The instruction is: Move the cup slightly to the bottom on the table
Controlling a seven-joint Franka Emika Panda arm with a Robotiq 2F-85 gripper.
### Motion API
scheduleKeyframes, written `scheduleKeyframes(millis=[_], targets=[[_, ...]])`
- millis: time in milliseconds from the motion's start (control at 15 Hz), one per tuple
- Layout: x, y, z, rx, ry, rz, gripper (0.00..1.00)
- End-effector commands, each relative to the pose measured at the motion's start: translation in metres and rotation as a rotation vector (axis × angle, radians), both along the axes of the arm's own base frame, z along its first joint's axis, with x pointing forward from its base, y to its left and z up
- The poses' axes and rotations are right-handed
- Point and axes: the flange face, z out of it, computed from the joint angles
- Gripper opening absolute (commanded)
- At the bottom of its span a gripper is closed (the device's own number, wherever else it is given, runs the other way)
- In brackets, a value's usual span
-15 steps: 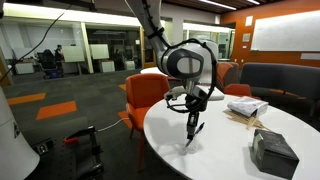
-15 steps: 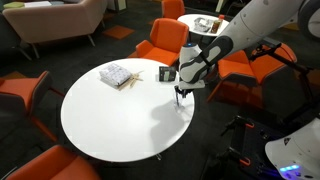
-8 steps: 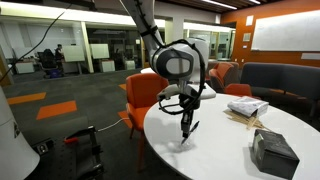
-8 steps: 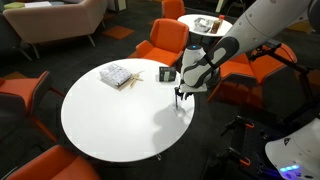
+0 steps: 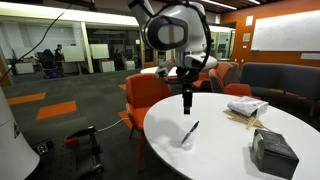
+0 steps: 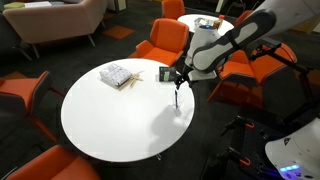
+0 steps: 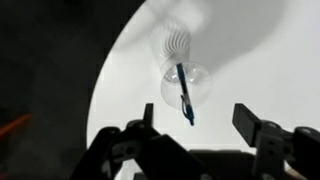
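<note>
**Gripper lifted clear above the cup, empty**

The gripper hangs in the air with its two fingers spread apart and nothing between them; in the wrist view the gap looks straight down past the fingers onto the cup. In an exterior view the gripper sits well above the white desk, and the cup stands free below it, near the desk edge, a thin dark stick leaning out of it. The cup is very hard to make out there against the white top; only the stick gives it away.

Whether the shift toward the bottom has been made already cannot be settled from these views. If it still has to be done, the clear wall looks light and thin, so the closing should be gentle and low on the body, with the fingers on either side of the rim and clear of the slanted stick, which could lever the cup over if struck. A short slide or a low lift is enough. The cup stands close to the rim of the desk, so the travel should be kept small.

Farther off lie a dark grey box and a pale packet, both well apart from the cup.
</note>
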Motion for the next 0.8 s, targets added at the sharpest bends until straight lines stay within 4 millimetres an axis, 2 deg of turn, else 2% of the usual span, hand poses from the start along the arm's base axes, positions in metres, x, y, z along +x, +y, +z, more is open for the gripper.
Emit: scheduleKeyframes(millis=[0,200,333,533,733], targets=[[-0.022,0.022,0.066,-0.015,-0.02,0.147,1.0],[-0.03,0.037,0.122,-0.05,-0.055,0.21,1.0],[-0.037,0.042,0.146,-0.055,-0.055,0.222,1.0],[-0.048,0.045,0.162,-0.064,-0.023,0.223,1.0],[-0.05,0.05,0.163,-0.072,-0.018,0.238,1.0]])
